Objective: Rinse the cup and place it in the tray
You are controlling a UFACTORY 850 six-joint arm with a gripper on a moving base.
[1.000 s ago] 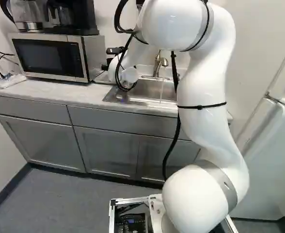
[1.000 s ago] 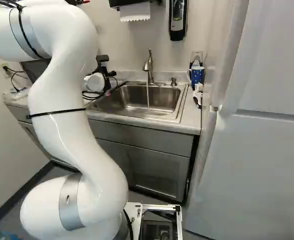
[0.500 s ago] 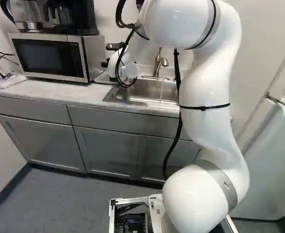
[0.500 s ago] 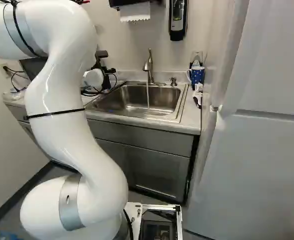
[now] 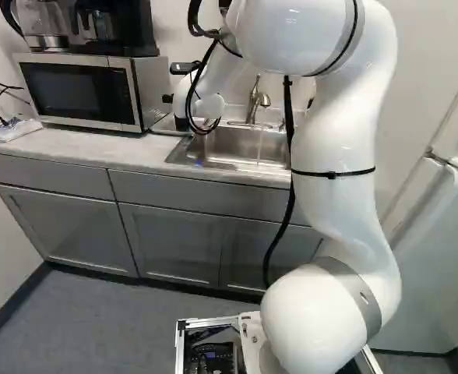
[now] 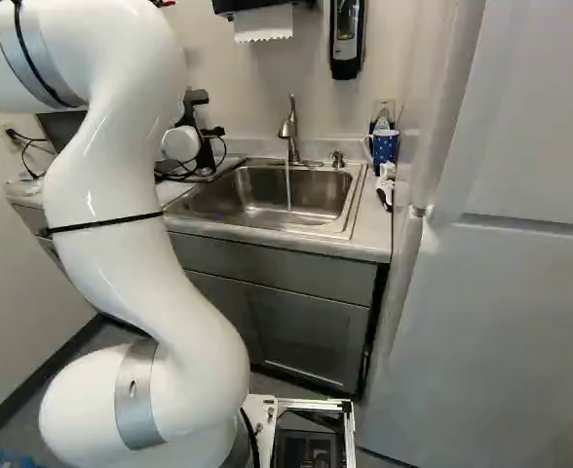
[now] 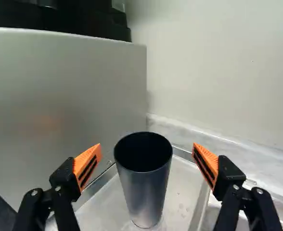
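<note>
In the right base view, part of my gripper (image 6: 209,151) shows as black shapes left of the sink, its fingers not clearly visible. The wrist view shows the gripper (image 7: 147,148) open, its orange pads on either side of a dark grey metallic cup (image 7: 146,185), with gaps to both. The cup stands upright, mouth up, on a shallow metal tray (image 7: 182,195). Water runs from the faucet (image 6: 288,132) into the sink (image 6: 267,195).
The microwave (image 5: 81,92) stands left of the tray, its side wall close to the gripper; a coffee maker (image 5: 112,27) sits on it. A wall rises behind. A blue dotted mug (image 6: 385,146) is right of the sink, and a fridge (image 6: 501,312) stands further right.
The wrist has risen slightly in both base views. My upper arm has swung right in the left base view and left in the right base view. The base has stayed still.
</note>
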